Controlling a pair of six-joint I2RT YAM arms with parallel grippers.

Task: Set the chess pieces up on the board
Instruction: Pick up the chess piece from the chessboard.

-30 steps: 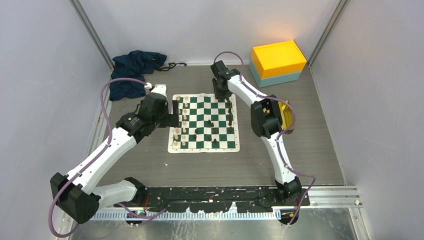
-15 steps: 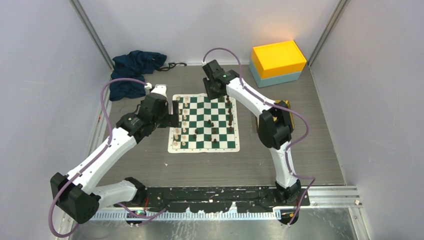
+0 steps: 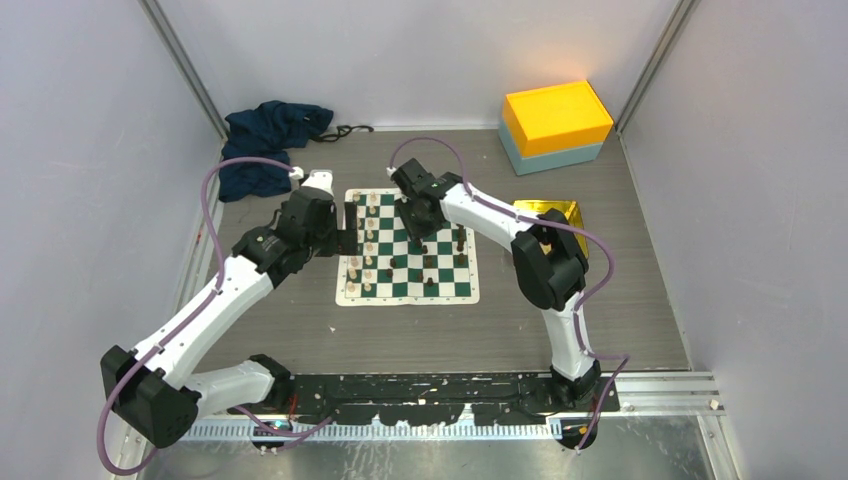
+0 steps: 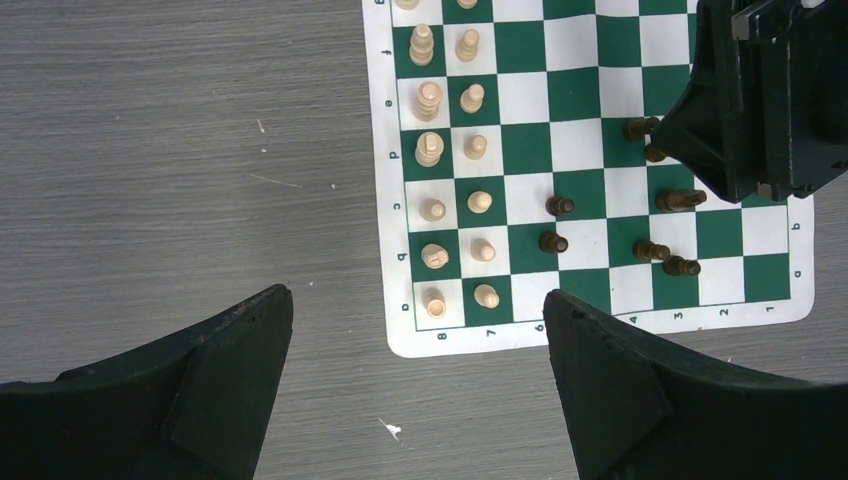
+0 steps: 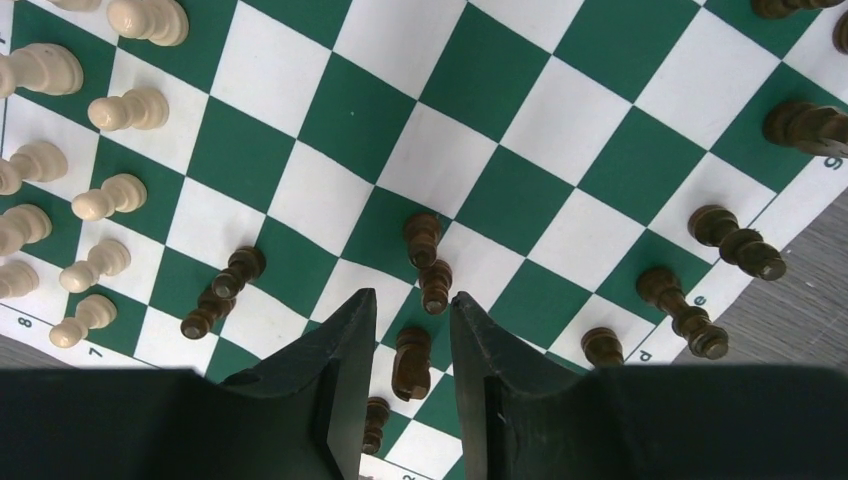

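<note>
The board (image 3: pixel 405 298) lies mid-table. Cream-white pieces (image 3: pixel 365 245) stand in two columns on its left side. Dark pieces (image 3: pixel 460 240) are scattered over its right half. My right gripper (image 3: pixel 421 222) hovers over the board's far middle. In the right wrist view its jaws (image 5: pixel 412 300) stand narrowly apart. A dark piece (image 5: pixel 411 362) on the board shows in the gap, with space on both sides. My left gripper (image 3: pixel 349 236) is wide open and empty (image 4: pixel 416 293) over the board's left edge. The white pieces (image 4: pixel 430 150) lie just beyond it.
An orange and teal box (image 3: pixel 556 125) stands at the back right. A gold tray (image 3: pixel 550 215) sits right of the board beside the right arm's elbow. A dark blue cloth (image 3: pixel 268 140) lies at the back left. Grey walls enclose the table.
My right gripper has swung left from the board's far right corner to over its far middle, and the arm still covers part of the gold tray. The left arm has not moved.
</note>
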